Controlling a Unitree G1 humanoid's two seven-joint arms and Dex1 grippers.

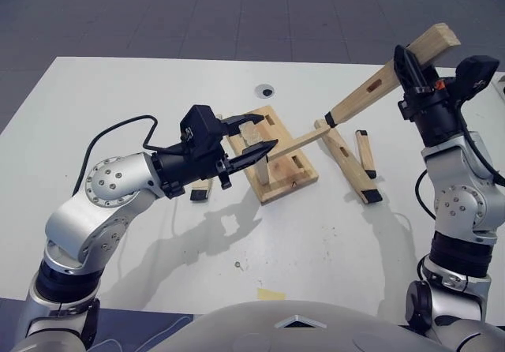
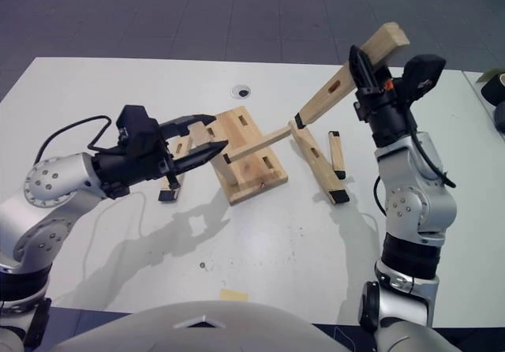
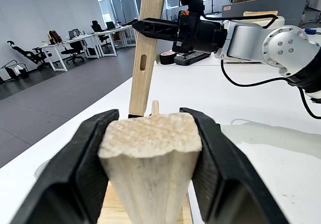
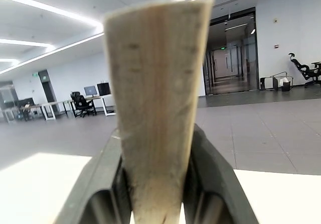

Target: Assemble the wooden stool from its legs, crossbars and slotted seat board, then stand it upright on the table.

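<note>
- Currently, the left end effector (image 1: 271, 130) is clenched on an upright leg (image 3: 150, 148), which is gripped near its top between the two black fingers (image 3: 83, 169).
- The upright leg is seen standing on the slotted seat board (image 1: 289, 171), which lies flat near the middle of the white counter (image 1: 118, 91).
- The right end effector (image 1: 404, 61) is held high over the right side of the counter and is clamped around a raised leg (image 1: 371, 88).
- The raised leg is tilted. Its upper end points up and away to the right, and its black-capped lower end hangs just past the right edge of the seat board.
- A thin crossbar (image 1: 304, 140) runs from the upright leg towards that lower end. Whether the two touch cannot be told.
- A loose leg (image 1: 351, 166) with a black foot is laid on the counter just right of the seat board.
- A short bar (image 1: 363, 148) lies beside the loose leg, on its right.
- Another small wooden piece (image 1: 200, 192) is partly covered by the left wrist, to the left of the seat board.
</note>
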